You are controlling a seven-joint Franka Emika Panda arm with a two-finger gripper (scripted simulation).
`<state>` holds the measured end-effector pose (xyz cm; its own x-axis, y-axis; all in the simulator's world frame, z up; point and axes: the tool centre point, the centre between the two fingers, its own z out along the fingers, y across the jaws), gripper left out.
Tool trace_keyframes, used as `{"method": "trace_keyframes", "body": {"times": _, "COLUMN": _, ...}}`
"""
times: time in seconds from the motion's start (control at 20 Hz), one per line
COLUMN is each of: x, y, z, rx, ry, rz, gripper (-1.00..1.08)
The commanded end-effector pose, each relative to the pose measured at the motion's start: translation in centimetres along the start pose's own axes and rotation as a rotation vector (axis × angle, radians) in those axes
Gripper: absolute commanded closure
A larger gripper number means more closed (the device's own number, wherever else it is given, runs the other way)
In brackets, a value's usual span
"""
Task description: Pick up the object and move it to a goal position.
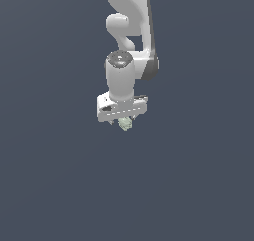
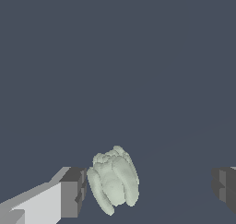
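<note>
The object (image 2: 113, 186) is a small pale grey-green lobed piece, standing on edge between the fingers of my white gripper (image 2: 150, 191). It lies close against one dark finger pad (image 2: 73, 191), and a wide gap separates it from the other pad (image 2: 225, 185). The jaws stand wide apart, so the gripper is open. In the exterior view the object (image 1: 125, 124) peeks out just under the gripper (image 1: 123, 120), whose hand points straight down and lets the fingertips just show below it.
A plain dark blue-grey surface (image 1: 59, 175) fills both views. The white arm (image 1: 130, 17) rises toward the top of the exterior view.
</note>
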<state>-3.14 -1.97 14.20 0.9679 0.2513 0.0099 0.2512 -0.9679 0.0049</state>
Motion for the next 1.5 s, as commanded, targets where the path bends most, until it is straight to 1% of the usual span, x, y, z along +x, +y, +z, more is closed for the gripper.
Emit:
{"method": "trace_keyframes", "body": {"times": 0.0, "x": -0.9, "y": -0.4, "z": 1.0, "rx": 0.000, "ry": -0.002, "rz": -0.073, "gripper": -0.92}}
{"method": "trace_keyframes", "body": {"times": 0.35, "x": -3.4, "y": -1.6, "z": 3.3, "rx": 0.003, "ry": -0.007, "rz": -0.259, "gripper": -0.92}}
{"method": "trace_keyframes", "body": {"times": 0.7, "x": -5.0, "y": -2.4, "z": 4.6, "rx": 0.006, "ry": -0.008, "rz": -0.373, "gripper": -0.92}}
{"method": "trace_keyframes", "body": {"times": 0.95, "x": -5.5, "y": -2.6, "z": 4.9, "rx": 0.007, "ry": -0.009, "rz": -0.408, "gripper": -0.92}}
{"method": "trace_keyframes", "body": {"times": 1.2, "x": -5.5, "y": -2.6, "z": 5.1, "rx": 0.007, "ry": -0.009, "rz": -0.406, "gripper": -0.92}}
{"method": "trace_keyframes", "body": {"times": 1.45, "x": -5.6, "y": -2.6, "z": 6.4, "rx": 0.007, "ry": -0.009, "rz": -0.408, "gripper": -0.92}}
